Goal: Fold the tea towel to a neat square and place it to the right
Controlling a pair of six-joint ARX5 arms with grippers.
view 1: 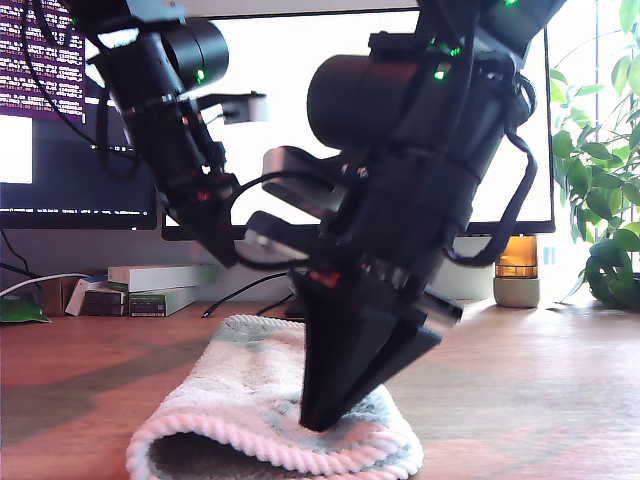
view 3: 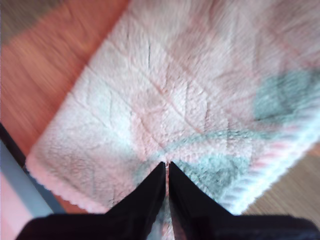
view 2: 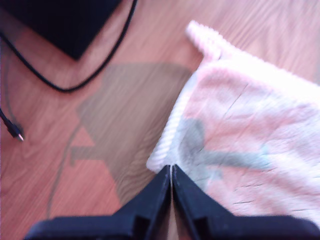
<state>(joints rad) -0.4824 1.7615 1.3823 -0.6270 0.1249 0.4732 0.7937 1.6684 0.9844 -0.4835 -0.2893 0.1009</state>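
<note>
Tea towel [view 1: 250,400]: it lies folded on the wooden bench [view 1: 540,400], low in the exterior view and a little toward that view's left, with a rounded fold facing the camera.
Look: fluffy off-white to pale pink pile, faint quilted lines, pale grey-green patches, and a ribbed corded edge that runs along the near fold.
Shape so far: we judge it doubled over at least once; the outline is a soft rectangle, not yet a crisp square.
Our first tool [view 2: 171,172]: the two tips meet with no gap, right at the towel's corded border where it gives way to bare bench. We cannot tell whether any cloth is pinched between them.
Our second tool [view 3: 167,170]: the tips are pressed together over the middle of the cloth, by a grey-green patch. Here too a pinch of pile cannot be confirmed.
Exterior view: one black tool [view 1: 345,385] bears point-down on the towel's top layer; the other arm stands behind it.
Risk one: if the tips hold only the top layer, a lift could peel the fold open.
Risk two: a drag toward the side could skew the layers, since the plush pile would catch on the bench.
Surroundings: monitors, a cable [view 2: 75,85] and a plant [view 1: 600,180] sit well apart from the towel.
</note>
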